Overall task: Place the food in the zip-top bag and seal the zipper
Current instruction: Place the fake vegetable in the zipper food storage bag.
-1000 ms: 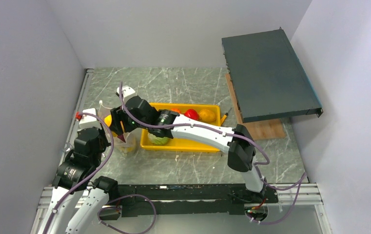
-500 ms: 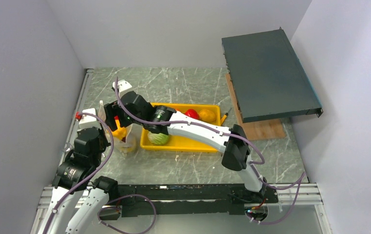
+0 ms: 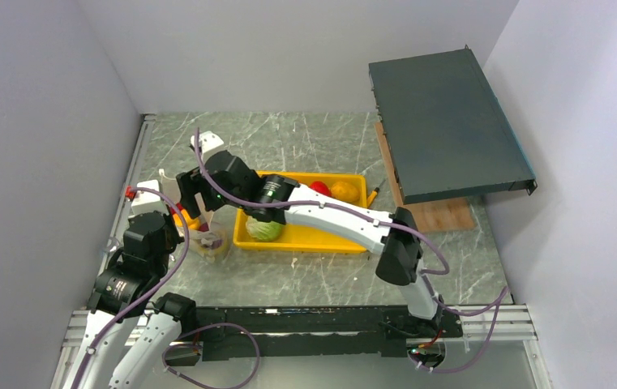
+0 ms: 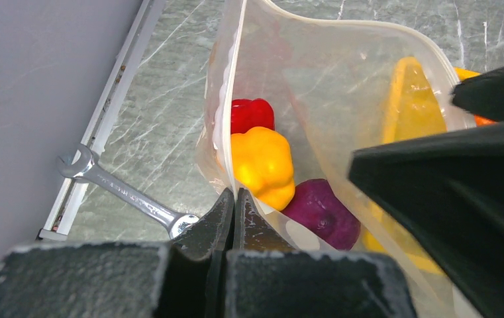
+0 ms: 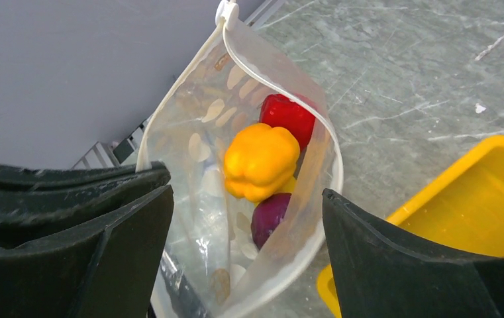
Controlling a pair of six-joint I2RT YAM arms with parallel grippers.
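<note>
**Bag held open at the left, right claw spread above it**

Over at the left side of the grey marbled table, the left gripper is clenched on the near lip of the clear, thin plastic zip-top bag with white dots, and the mouth stands open. The right gripper hangs over that opening. Its black fingers are spread wide, one to each side of the mouth, with nothing held between them.

Inside the bag a glossy yellow pepper sits on top. A red pepper lies behind it and a purple onion below. The whitish translucent zipper runs round the rim, unsealed, with a small white slider at its far end. From the left wrist a yellow wedge shows through the far wall, and I can't tell whether it is inside the bag.

Just beside the bag sits the yellow rectangular plastic tray. A green cabbage is in its near left corner, and a red tomato and an orange pumpkin lie along the far side. A silver spanner lies on the table by the left rail. At the far right a dark flat metal case tilts over a wooden board
</note>
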